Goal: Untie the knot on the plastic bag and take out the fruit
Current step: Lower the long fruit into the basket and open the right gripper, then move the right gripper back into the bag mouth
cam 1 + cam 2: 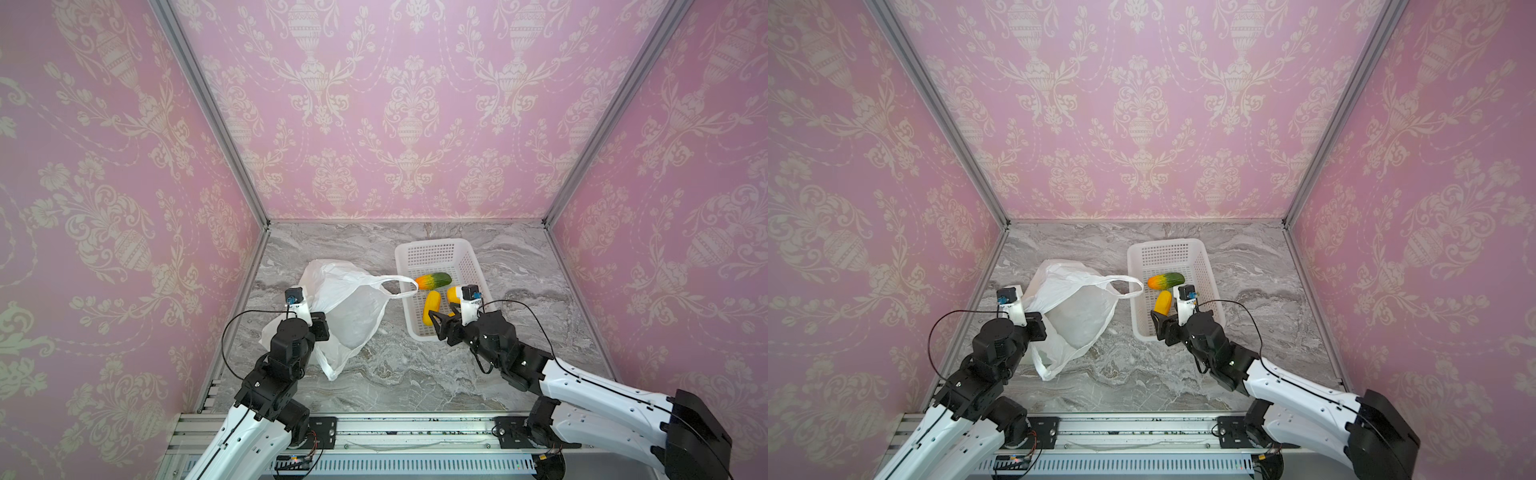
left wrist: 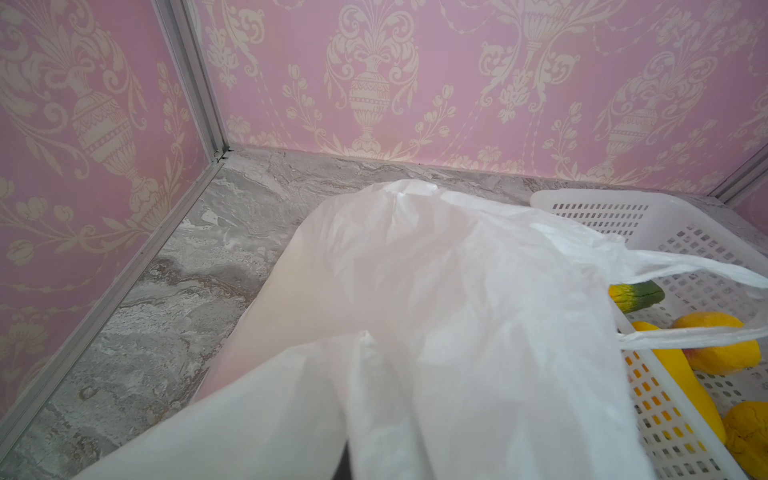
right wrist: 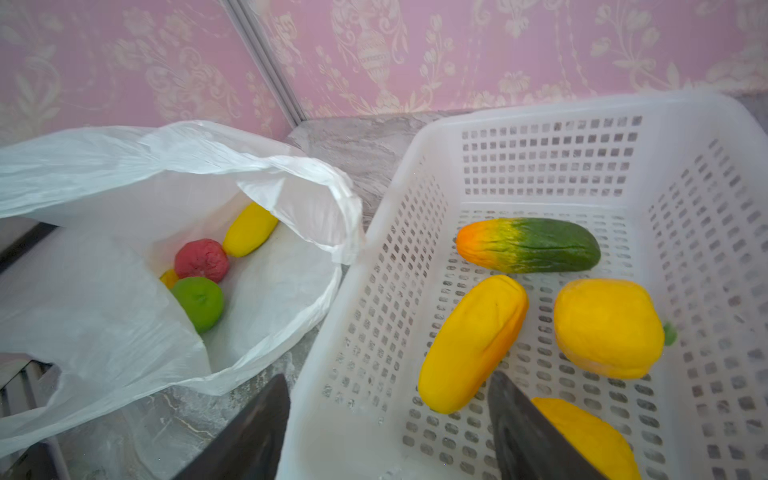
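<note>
The left gripper (image 1: 325,329) is clamped tight on the plastic bag (image 1: 349,307), which sits open on the surface (image 1: 415,374) at 9 o'clock from the basket (image 1: 432,254). The right gripper (image 3: 388,376) gapes empty over the basket rim. Some fruit (image 3: 471,345) lies in the basket, some in the bag.

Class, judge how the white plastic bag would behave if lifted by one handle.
Probably floppy: the plastic bag is thin, creased and sagging onto the table. Likely to spill: the green fruit and red fruit lie loose inside its open mouth and might roll. Its handle reaches over the basket rim, so it may drag there.
</note>
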Tool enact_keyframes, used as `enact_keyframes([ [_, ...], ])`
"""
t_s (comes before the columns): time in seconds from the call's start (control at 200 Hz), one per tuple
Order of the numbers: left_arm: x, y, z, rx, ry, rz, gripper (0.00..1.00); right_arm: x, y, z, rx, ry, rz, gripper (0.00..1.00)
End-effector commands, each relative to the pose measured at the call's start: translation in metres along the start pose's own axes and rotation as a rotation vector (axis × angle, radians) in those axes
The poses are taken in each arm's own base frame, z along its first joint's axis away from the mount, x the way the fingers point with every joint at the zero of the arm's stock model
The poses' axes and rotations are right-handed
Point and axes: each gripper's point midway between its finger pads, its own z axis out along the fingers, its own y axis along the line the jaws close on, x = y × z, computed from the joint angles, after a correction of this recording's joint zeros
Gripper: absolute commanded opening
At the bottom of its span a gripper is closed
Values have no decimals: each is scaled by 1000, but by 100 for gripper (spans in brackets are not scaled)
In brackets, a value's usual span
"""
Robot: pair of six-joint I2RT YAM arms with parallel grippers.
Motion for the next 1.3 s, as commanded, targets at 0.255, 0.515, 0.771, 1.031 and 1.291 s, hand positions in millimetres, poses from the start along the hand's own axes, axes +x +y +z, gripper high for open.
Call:
enact_keyframes([
  [0.255, 12, -4, 9, 9, 53, 19, 0, 15, 96, 4, -254, 19, -250, 66],
  [0.515, 8, 2, 5, -15, 30, -2, 0, 62, 140, 78, -268, 189, -254, 62],
  [0.771, 7, 4, 3, -17, 22, -4, 0, 124, 164, 150, -239, 372, -246, 58],
  [1.031, 2, 4, 0, -11, -5, -10, 0, 156, 201, 177, -344, 487, -175, 65],
  [1.291, 0, 9, -5, -30, -27, -21, 0, 187, 268, 164, -525, 538, -228, 80],
])
